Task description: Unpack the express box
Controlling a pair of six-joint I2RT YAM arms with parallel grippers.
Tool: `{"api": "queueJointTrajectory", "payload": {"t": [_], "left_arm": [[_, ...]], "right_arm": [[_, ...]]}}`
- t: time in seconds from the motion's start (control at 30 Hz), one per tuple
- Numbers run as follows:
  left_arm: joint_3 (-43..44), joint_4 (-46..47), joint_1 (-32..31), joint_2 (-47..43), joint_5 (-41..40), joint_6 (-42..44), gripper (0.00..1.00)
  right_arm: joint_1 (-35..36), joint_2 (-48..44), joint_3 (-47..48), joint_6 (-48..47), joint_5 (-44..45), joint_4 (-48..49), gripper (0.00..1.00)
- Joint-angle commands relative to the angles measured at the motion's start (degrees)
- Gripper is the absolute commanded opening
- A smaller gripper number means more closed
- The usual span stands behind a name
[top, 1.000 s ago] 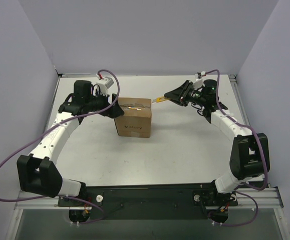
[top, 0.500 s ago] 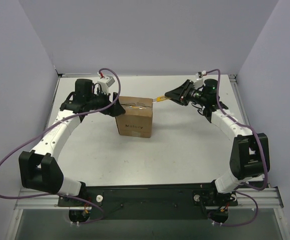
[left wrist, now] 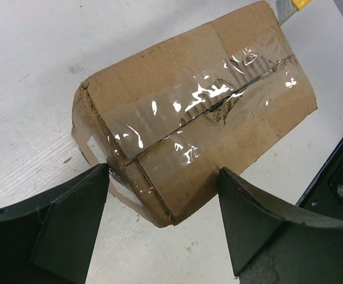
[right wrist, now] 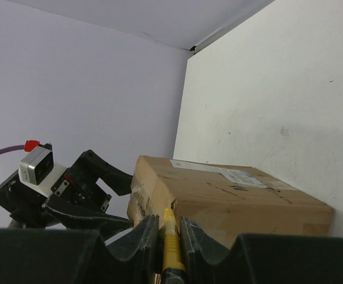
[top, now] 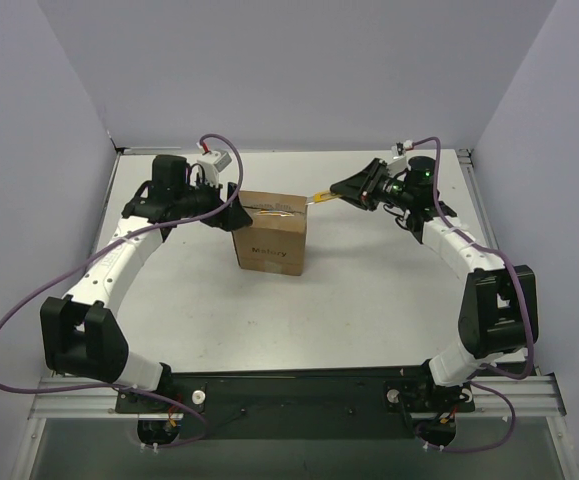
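While its top flaps lie shut, the express box (top: pixel 269 232) sits upright near the middle of the surface (top: pixel 369 300), so whatever it holds is hidden. Clear tape (left wrist: pixel 177 112) runs along the flap seam, and the left wrist view alone shows a ragged slit (left wrist: pixel 221 106) torn through it at mid-seam. Only the top view shows the dark printed text (top: pixel 267 254) on the near side, and only the right wrist view shows a white label (right wrist: pixel 230 174) on another face. At the box's left end the left pincer (left wrist: pixel 162 174) is spread wide, its 2 fingers (left wrist: pixel 70 219) gripping a corner between them. From the right, the right pincer (right wrist: pixel 168 222) pinches a yellow utility knife (right wrist: pixel 170 242), its tip at the box's upper right edge; whether they touch is unclear.
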Motion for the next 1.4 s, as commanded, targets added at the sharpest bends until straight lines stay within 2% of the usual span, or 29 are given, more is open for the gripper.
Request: {"api": "queueJointTrajectory", "payload": {"t": [0.0,0.9,1.37], "left_arm": [[0.96,-1.75,-0.61,1.75,-1.52,1.31,0.82],[1.05,-1.14,-1.14,2.19,-1.52,1.49,0.82],[0.61,-0.44,-1.22,2.72,-1.26,1.14,0.82]], "right_arm": [[-1.24,-0.67,2.51,-1.20,-0.96,1.58,0.00],[-0.54,0.29,3.39,-1.64,-1.40,1.23,0.00],[-0.10,0.12,3.74,-4.54,-1.13,-2.46,0.00]]}}
